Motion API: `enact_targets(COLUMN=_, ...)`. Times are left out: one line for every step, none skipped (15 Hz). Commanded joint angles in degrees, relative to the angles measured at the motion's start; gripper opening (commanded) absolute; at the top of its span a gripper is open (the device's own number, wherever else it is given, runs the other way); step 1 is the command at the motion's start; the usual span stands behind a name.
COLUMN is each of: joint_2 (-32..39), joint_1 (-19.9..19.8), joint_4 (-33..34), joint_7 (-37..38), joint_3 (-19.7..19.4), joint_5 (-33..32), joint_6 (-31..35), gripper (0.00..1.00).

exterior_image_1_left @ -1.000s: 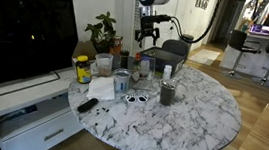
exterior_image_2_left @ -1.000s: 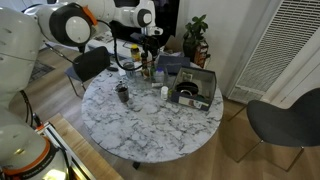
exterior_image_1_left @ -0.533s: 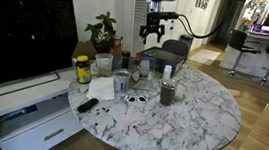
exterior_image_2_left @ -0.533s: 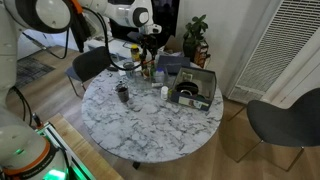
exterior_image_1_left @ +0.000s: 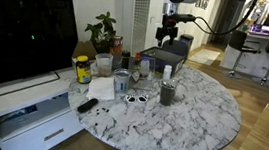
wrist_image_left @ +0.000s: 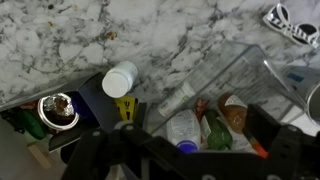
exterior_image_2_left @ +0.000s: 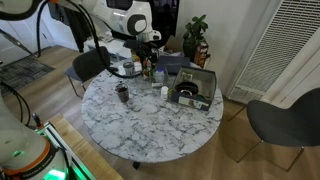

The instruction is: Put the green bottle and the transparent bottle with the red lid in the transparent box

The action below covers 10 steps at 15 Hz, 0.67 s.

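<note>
Green bottle point(wrist_image_left: 214, 132) standing inside clear box point(wrist_image_left: 215, 78), directly below raised gripper point(wrist_image_left: 185, 160), red-lid bottle point(wrist_image_left: 200, 105) close beside it, fingers spread apart and empty, white-capped jar point(wrist_image_left: 120, 78) outside box, marble table point(wrist_image_left: 90, 40).

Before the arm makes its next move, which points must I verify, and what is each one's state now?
1. Gripper high above the white marble table: ok.
2. Jaws spread, nothing between them in the wrist view: ok.
3. Slim dark-green bottle inside the clear rectangular plastic box: ok, apparently.
4. Clear bottle with red lid inside that box: cannot tell; only a red patch shows there.
5. White-capped container outside the box, away from the jaws: ok.
</note>
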Motion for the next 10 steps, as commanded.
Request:
enact_targets(joint_2=-9.3, joint_1=-4.2, joint_4=-14.2, joint_7=-11.1, joint_3=1.8, joint_5=3.3, joint_6=3.0, gripper=1.0)
enact_targets(joint_2=-11.2, joint_1=-5.0, joint_4=-17.2, joint_7=-14.0, joint_3=1.8, joint_5=4.5, joint_6=2.8, gripper=1.0)
enact_targets(joint_2=-13.1, joint_1=-5.7, joint_4=-20.2, joint_7=-16.5, joint_3=1.6, joint_5=5.2, joint_6=2.4, gripper=1.0)
enact_targets(joint_2=-15.1, joint_1=-6.4, joint_4=-23.4, joint_7=-20.1, joint_3=1.3, joint_5=5.9, joint_6=2.4, gripper=1.0)
enact_targets(joint_2=-9.1, joint_1=-4.9, joint_4=-15.1, joint_7=-14.7, joint_3=1.1, joint_5=3.9, joint_6=0.7, gripper=1.0)
enact_targets(joint_2=-10.3, joint_1=-5.3, joint_4=-16.9, joint_7=-15.6, joint_3=1.0, joint_5=4.1, joint_6=0.8, gripper=1.0)
enact_targets(joint_2=-10.4, joint_1=-5.4, joint_4=-16.7, joint_7=-15.6, joint_3=1.0, joint_5=4.1, joint_6=0.8, gripper=1.0)
enact_targets(joint_2=-10.3, joint_1=-5.3, joint_4=-16.2, joint_7=-15.5, joint_3=1.1, joint_5=4.1, joint_6=0.8, gripper=1.0)
enact_targets(joint_2=-10.1, joint_1=-5.2, joint_4=-15.8, joint_7=-15.4, joint_3=1.2, joint_5=4.1, joint_6=0.8, gripper=1.0)
enact_targets(joint_2=-9.7, joint_1=-5.1, joint_4=-15.3, joint_7=-15.3, joint_3=1.3, joint_5=4.1, joint_6=0.7, gripper=1.0)
